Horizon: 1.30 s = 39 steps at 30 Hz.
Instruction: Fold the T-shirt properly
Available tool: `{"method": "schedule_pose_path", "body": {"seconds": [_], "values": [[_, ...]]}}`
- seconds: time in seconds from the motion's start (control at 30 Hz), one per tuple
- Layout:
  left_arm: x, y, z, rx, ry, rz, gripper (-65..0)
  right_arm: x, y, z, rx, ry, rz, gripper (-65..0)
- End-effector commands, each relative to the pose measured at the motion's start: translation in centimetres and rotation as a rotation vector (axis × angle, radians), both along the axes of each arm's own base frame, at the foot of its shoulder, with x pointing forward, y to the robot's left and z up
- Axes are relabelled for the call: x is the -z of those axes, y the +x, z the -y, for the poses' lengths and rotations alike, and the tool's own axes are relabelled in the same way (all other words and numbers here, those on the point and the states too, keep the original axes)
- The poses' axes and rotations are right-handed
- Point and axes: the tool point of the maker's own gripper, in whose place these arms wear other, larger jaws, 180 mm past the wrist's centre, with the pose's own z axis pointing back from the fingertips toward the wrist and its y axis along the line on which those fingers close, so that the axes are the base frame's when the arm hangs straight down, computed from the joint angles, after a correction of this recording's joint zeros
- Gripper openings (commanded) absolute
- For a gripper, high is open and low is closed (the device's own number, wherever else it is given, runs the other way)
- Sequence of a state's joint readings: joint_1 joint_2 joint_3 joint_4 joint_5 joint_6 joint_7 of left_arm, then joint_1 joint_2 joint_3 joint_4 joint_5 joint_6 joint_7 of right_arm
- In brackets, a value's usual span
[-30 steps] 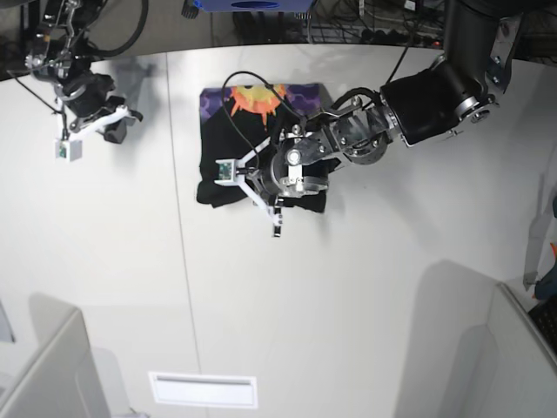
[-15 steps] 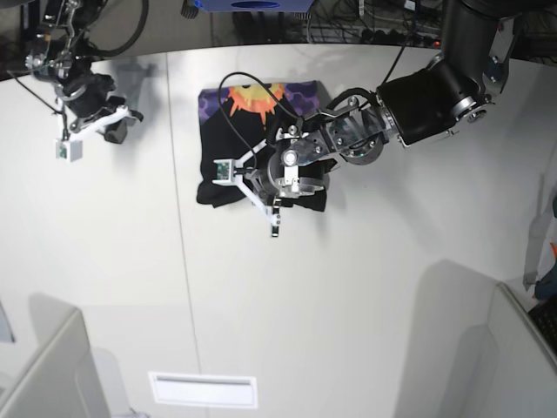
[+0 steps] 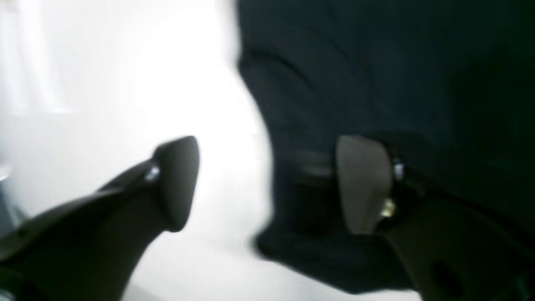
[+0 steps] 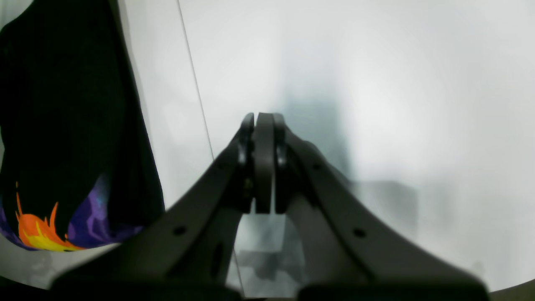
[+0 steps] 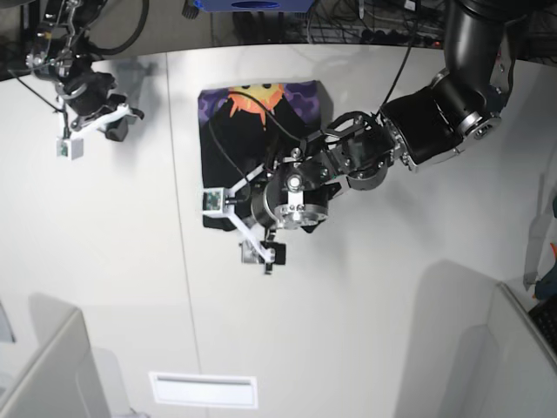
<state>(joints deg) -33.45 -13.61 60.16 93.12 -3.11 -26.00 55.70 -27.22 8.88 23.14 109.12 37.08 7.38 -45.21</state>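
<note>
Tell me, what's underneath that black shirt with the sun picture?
Around the T-shirt only the white table shows, so it lies flat on that. The left arm's open fingers cover its near edge; anything beneath stays hidden.

Looking along your left gripper (image 3: 267, 184), the T-shirt (image 3: 376, 83) lies ahead and to the right of its jaws, on the table (image 3: 117, 83). One finger (image 3: 363, 179) sits over the cloth near its edge; the other finger (image 3: 175, 179) stands over bare table, well apart from the first, with the cloth's edge running between them. From your right gripper (image 4: 259, 163), the T-shirt (image 4: 62, 125) lies off to the left of the jaws, apart from them, and bare table (image 4: 376, 83) stretches ahead and to the right. In the base view your left gripper (image 5: 252, 235) hangs at the T-shirt's (image 5: 261, 139) near edge, your right gripper (image 5: 87, 122) well apart from it.
</note>
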Motion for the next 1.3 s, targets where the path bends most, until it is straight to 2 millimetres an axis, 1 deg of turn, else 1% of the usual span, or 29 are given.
{"method": "schedule_pose_path", "body": {"seconds": [0.0, 0.03, 0.07, 0.1, 0.13, 0.17, 0.2, 0.23, 0.27, 0.37, 0.43, 0.47, 0.5, 0.53, 0.6, 0.63, 0.7, 0.77, 0.87, 0.9, 0.97, 1.0, 1.03, 1.07, 1.13, 1.2, 1.27], "values": [[-3.4, 1.9, 0.3, -0.022, -0.066, 0.072, -13.0, -0.8, 0.5, 0.2, -0.009, -0.012, 0.034, -65.0], [-5.4, 2.7, 0.1, -0.053, -0.124, 0.101, -13.8, -0.9, 0.6, 0.3, -0.005, -0.014, 0.038, -65.0], [-6.7, 2.9, -0.3, -0.085, -0.178, 0.113, -16.5, -1.0, 0.6, 0.4, -0.003, -0.017, 0.040, -65.0], [-8.1, 3.1, -1.2, -0.135, -0.232, 0.125, -21.2, -0.9, 0.3, 0.5, -0.001, -0.017, 0.034, -65.0], [-9.1, 3.1, -2.6, -0.192, -0.277, 0.130, -29.0, -0.8, 0.1, 0.6, -0.001, -0.021, 0.030, -65.0], [-9.8, 2.6, -4.1, -0.251, -0.324, 0.126, -40.5, -1.1, -0.1, 1.0, 0.005, -0.032, 0.034, -65.0], [-10.5, 2.0, -5.4, -0.297, -0.368, 0.130, -55.1, -1.4, -0.6, 1.8, 0.026, -0.051, 0.035, -65.0], [-10.4, 1.5, -6.6, -0.338, -0.389, 0.124, -65.0, -1.7, -1.0, 2.4, 0.038, -0.062, 0.034, -65.0], [-9.5, 1.1, -8.1, -0.383, -0.385, 0.105, -65.0, -1.9, -1.4, 2.8, 0.057, -0.069, 0.037, -65.0], [-6.3, -0.3, -12.8, -0.503, -0.332, 0.049, -65.0, -3.1, -2.6, 5.4, 0.124, -0.126, 0.069, -65.0], [-4.3, -1.8, -15.0, -0.545, -0.279, 0.010, -65.0, -3.1, -4.0, 6.6, 0.153, -0.153, 0.052, -65.0], [-3.2, -2.8, -15.7, -0.554, -0.253, -0.015, -65.0, -3.0, -4.8, 7.1, 0.163, -0.164, 0.034, -65.0], [-1.9, -4.1, -16.6, -0.561, -0.215, -0.048, -65.0, -2.7, -5.8, 7.5, 0.170, -0.174, 0.009, -65.0], [-0.4, -5.8, -17.4, -0.566, -0.175, -0.093, -65.0, -2.4, -7.1, 7.9, 0.177, -0.184, -0.022, -65.0], [2.2, -9.2, -18.8, -0.569, -0.103, -0.173, -65.0, -2.1, -9.6, 8.8, 0.196, -0.205, -0.077, -65.0], [3.4, -11.2, -19.7, -0.573, -0.063, -0.218, -65.0, -1.9, -11.1, 9.2, 0.202, -0.214, -0.113, -65.0], [5.2, -14.6, -21.2, -0.581, 0.001, -0.289, -65.0, -1.4, -14.0, 9.3, 0.210, -0.221, -0.185, -65.0], [6.6, -18.2, -22.6, -0.576, 0.068, -0.367, -65.0, -0.8, -17.0, 8.9, 0.221, -0.213, -0.259, -65.0], [8.3, -24.7, -24.6, -0.553, 0.176, -0.502, -65.0, -0.1, -21.4, 7.6, 0.215, -0.189, -0.380, -65.0], [8.6, -26.6, -25.0, -0.547, 0.200, -0.545, -65.0, 0.4, -22.7, 6.6, 0.205, -0.161, -0.428, -65.0], [9.2, -31.6, -25.4, -0.535, 0.246, -0.657, -65.0, 1.5, -24.7, 4.0, 0.153, -0.093, -0.532, -65.0], [9.3, -34.5, -25.4, -0.530, 0.264, -0.722, -65.0, 2.3, -25.7, 2.2, 0.116, -0.046, -0.587, -65.0], [9.3, -36.8, -25.2, -0.529, 0.272, -0.774, -65.0, 3.2, -26.7, 0.9, 0.072, -0.014, -0.639, -65.0], [9.3, -38.9, -24.9, -0.527, 0.270, -0.823, -65.0, 4.2, -26.9, -0.5, 0.015, 0.007, -0.668, -65.0], [9.5, -41.2, -23.0, -0.547, 0.197, -0.877, -65.0, 6.7, -27.9, -2.9, -0.103, 0.024, -0.737, -65.0], [9.9, -42.1, -21.6, -0.623, 0.116, -0.885, -65.0, 9.1, -28.4, -4.8, -0.210, 0.024, -0.795, -65.0], [10.8, -42.4, -20.9, -0.743, 0.064, -0.869, -65.0, 11.8, -28.4, -5.9, -0.302, 0.004, -0.828, -65.0]]}}
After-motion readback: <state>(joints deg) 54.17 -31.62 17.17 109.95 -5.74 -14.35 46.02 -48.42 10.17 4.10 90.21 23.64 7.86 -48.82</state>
